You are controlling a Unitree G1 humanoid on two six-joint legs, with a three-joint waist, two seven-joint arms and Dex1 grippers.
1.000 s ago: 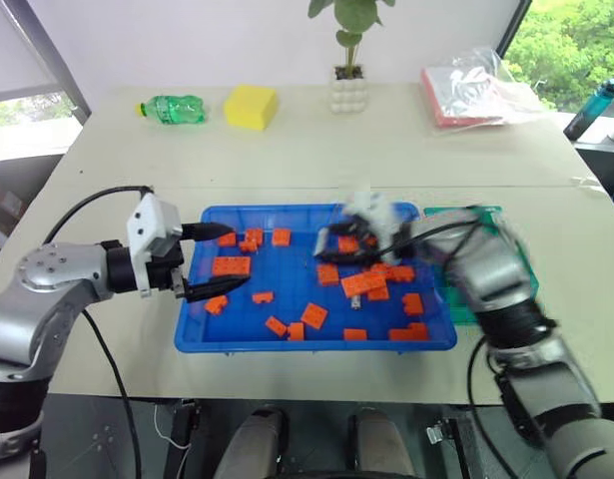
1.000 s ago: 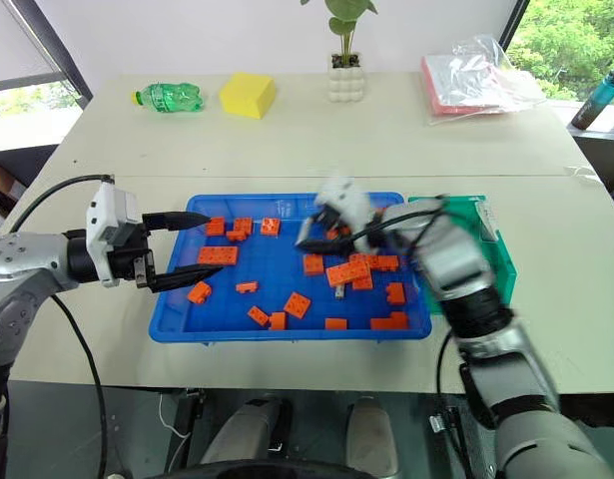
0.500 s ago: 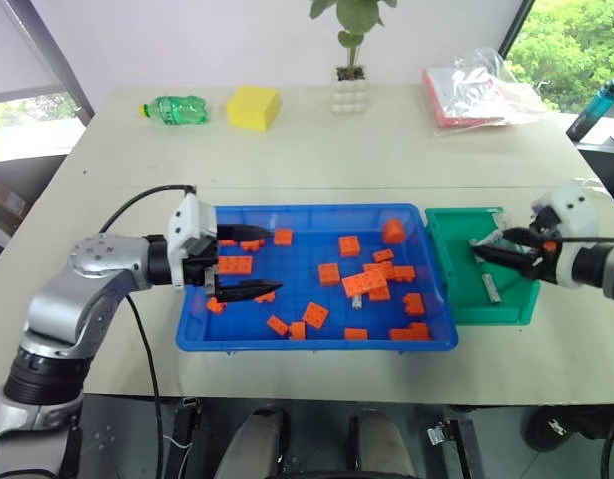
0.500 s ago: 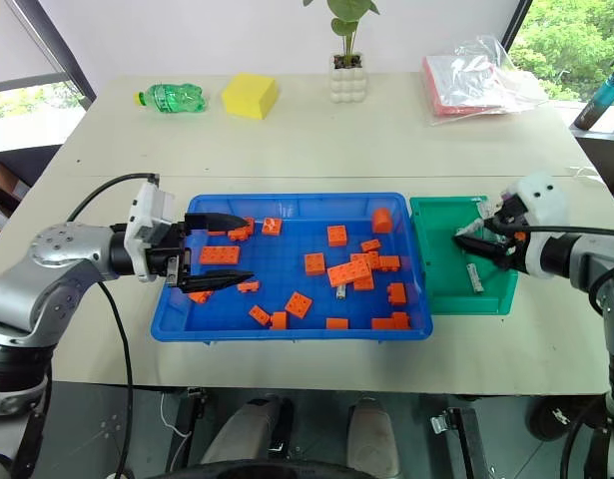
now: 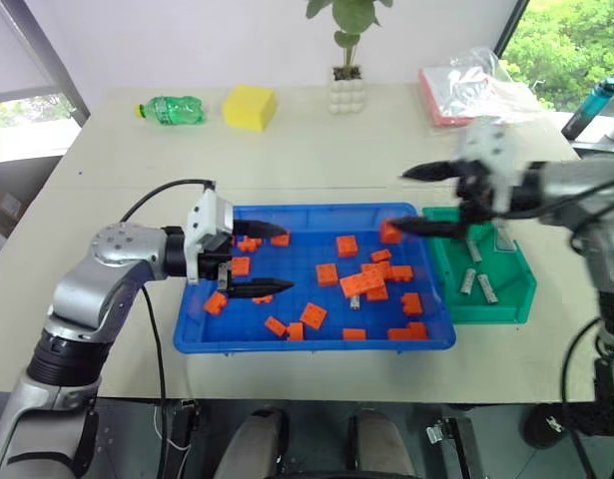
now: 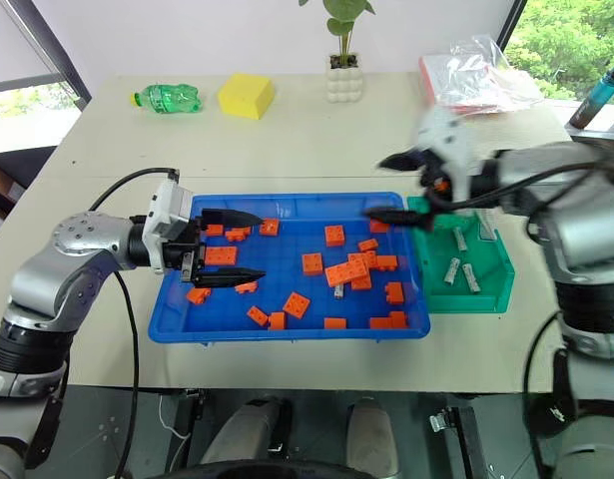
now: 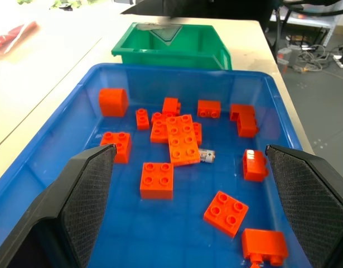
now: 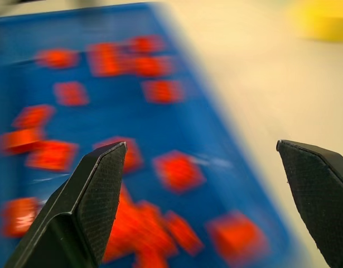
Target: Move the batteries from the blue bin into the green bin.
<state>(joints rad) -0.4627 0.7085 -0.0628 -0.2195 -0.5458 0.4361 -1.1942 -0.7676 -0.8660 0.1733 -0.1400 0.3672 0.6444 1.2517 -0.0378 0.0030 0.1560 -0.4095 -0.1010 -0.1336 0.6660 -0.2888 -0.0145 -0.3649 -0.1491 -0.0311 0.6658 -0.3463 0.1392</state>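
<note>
Blue plastic forms the wide shallow tray, the blue bin (image 6: pixel 287 329), which sits at the near edge of a pale table (image 6: pixel 287 150). Just beside it on the robot's right stands the smaller green bin (image 6: pixel 486 299), the two rims close together.

Surroundings, at the far side of the table: one green plastic bottle (image 6: pixel 172 97) lying down, one yellow sponge block (image 6: pixel 246 95), one white pot with a plant (image 6: pixel 345 80), and one clear bag with pink contents (image 6: pixel 476 78). None of these lies between the bins.

Contents of the blue bin: orange toy bricks (image 6: pixel 346 271), roughly eighteen, scattered singly and in a cluster toward the right half. One battery (image 7: pixel 207 156) lies among them, partly tucked against the large brick (image 7: pixel 183 139) at the cluster, so that brick crowds it. In the green bin, three batteries (image 6: pixel 452 270) lie on the floor, apart from one another.

Left gripper (image 6: pixel 235 246): over the left end of the blue bin, pointing toward the robot's right, fingers spread wide, nothing between them.

Right gripper (image 6: pixel 391 187): in the air above the gap where the two bins meet, blurred, fingers spread wide, carrying nothing.
</note>
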